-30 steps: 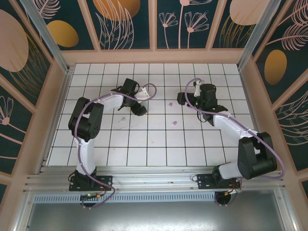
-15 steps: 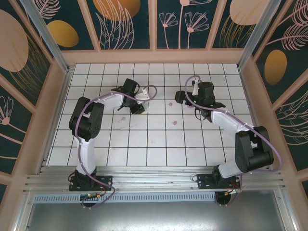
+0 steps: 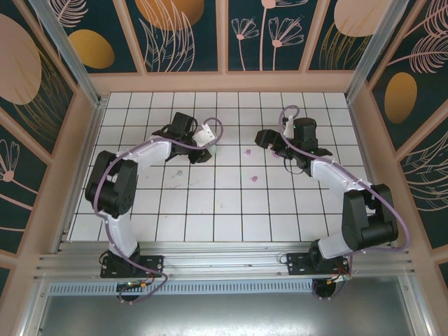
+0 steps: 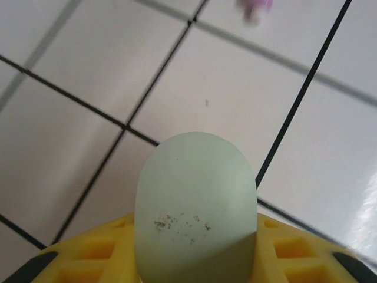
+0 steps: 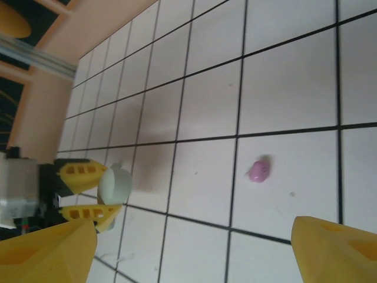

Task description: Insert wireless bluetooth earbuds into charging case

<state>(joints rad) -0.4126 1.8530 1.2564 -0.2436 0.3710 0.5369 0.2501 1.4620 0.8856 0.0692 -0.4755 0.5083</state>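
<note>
Left claw (image 5: 112, 188) is clamped on a pale mint-green, pebble-shaped plastic case (image 4: 196, 206), its yellow ribbed fingers (image 4: 288, 250) pressing both flanks. The case is held clear above the white tiled worktop (image 3: 231, 210). It looks closed, though no seam shows. Right claw (image 5: 194, 230) hangs with its fingers spread wide and nothing between them, near a tiny purple-pink plastic earbud (image 5: 259, 171) lying loose on a tile between the two claws. From above, a second purple-pink bud (image 3: 254, 179) sits nearer the arm bases, and a pale green speck (image 3: 178, 171) beside the left arm may be another, too small to be sure. By my reading the job is barely begun: no bud is seated, and the case has yet to be opened. Thin black grid lines cross the glossy worktop. Peach-framed walls (image 3: 175, 42) of dark teal panels with orange discs and line-drawn leaves enclose it, with an aluminium rail (image 3: 224, 260) along the near edge.
</note>
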